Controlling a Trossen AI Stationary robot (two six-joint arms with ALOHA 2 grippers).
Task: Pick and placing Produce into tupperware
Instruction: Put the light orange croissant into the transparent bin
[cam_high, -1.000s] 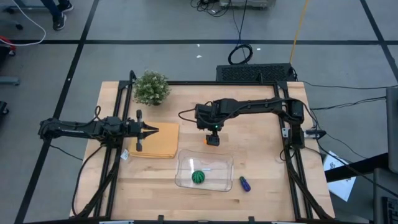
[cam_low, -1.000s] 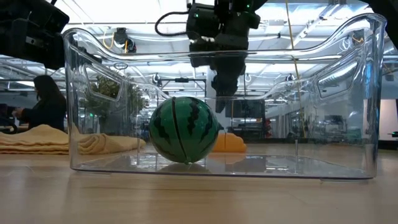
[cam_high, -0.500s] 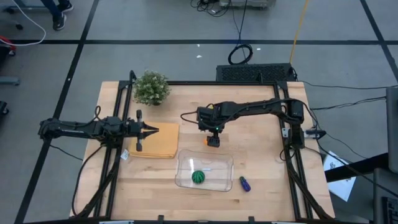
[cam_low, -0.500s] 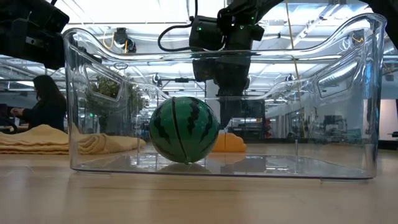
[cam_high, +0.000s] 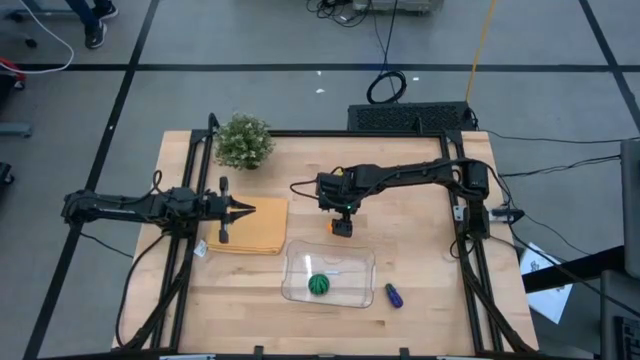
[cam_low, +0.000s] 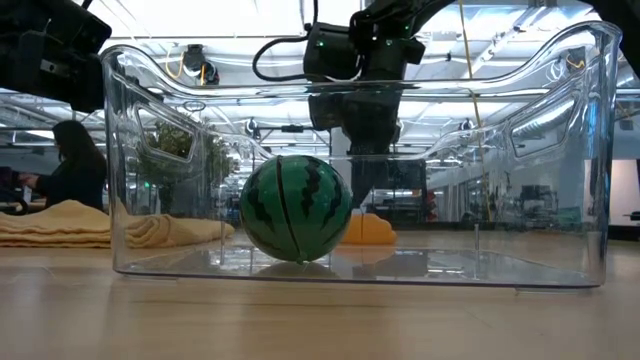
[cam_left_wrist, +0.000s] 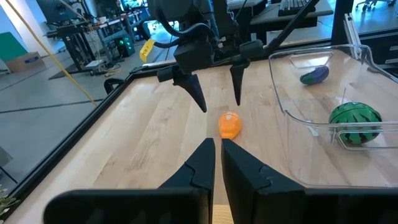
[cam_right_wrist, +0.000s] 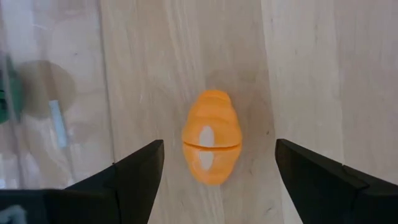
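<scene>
Bare wood around orange oval (cam_right_wrist: 211, 137)

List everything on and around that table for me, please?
Striped ball: one, green, inside the clear box.
Clear box: one, transparent, front middle of table.
Oval piece: one, orange, on the wood behind the box, below the open right fingers.
Long piece: one, blue-purple, on the table right of the box.
Cloth pad: one, tan, left side.
Potted plant: one, green, back left corner.
Left gripper: shut, over the pad.
Right gripper: open, above the oval piece.
</scene>
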